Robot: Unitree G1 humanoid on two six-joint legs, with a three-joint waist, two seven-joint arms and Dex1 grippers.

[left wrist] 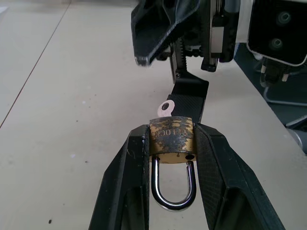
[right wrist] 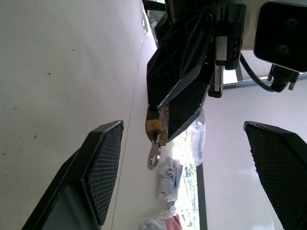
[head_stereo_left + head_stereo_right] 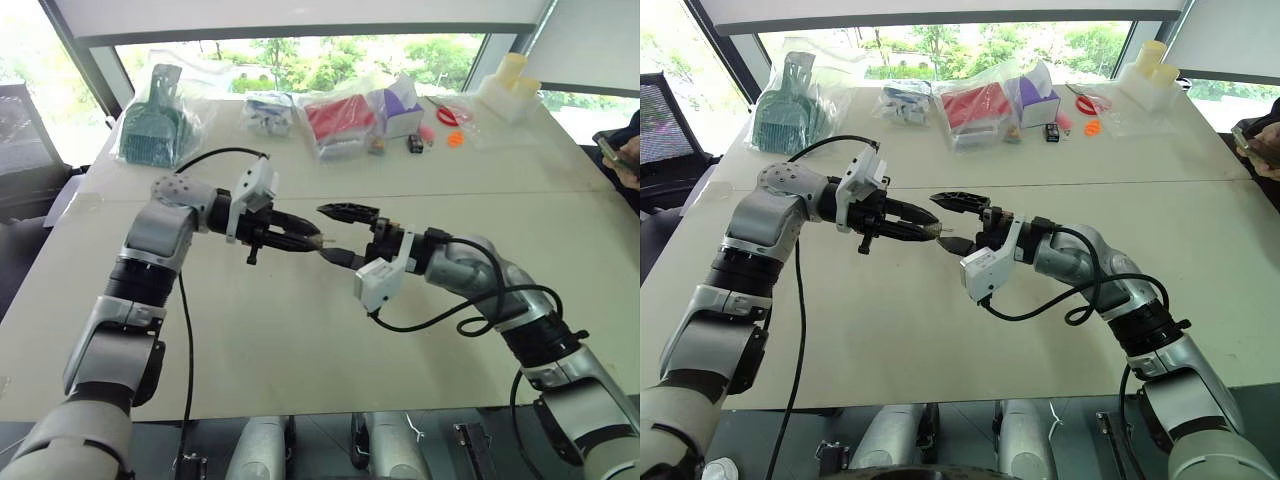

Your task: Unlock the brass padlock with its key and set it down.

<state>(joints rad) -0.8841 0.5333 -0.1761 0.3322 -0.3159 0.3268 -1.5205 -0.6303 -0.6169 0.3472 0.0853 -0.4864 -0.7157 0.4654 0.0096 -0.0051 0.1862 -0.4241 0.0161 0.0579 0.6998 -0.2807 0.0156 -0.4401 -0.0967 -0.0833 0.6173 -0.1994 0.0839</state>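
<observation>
Above the table (image 3: pixel 300 330), our left gripper (image 1: pixel 172 139) clamps the brass padlock (image 1: pixel 171 139), key (image 1: pixel 165 107) inserted; our right gripper (image 2: pixel 184 139) gapes beside it. Bagged items (image 3: pixel 335 120) behind stay indistinct.

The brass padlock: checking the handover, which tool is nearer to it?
Left. The left tool clamps the brass padlock; the right tool is open just beyond its key.
</observation>
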